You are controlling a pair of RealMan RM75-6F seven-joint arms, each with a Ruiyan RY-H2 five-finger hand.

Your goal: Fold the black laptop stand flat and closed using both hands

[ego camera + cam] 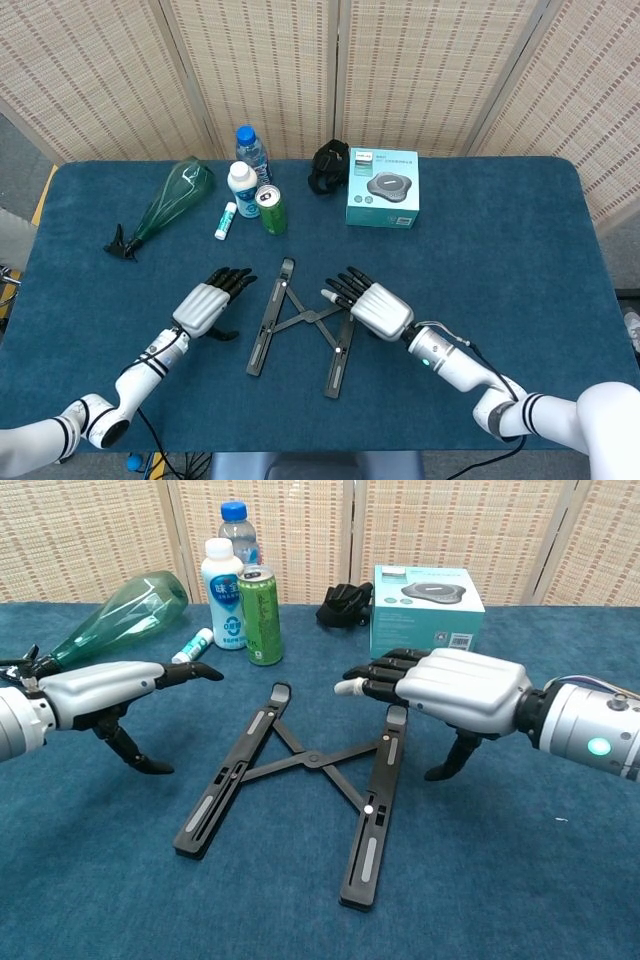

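The black laptop stand [300, 328] lies spread open in an X on the blue bench [520, 260], its two rails splayed toward the near edge. The left hand [208, 303] hovers just beside the left rail, fingers extended and apart, holding nothing. The right hand [368, 303] hangs over the top of the right rail, fingers also stretched and empty. Behind stand a green can [272, 209], two bottles and a teal box [382, 188].
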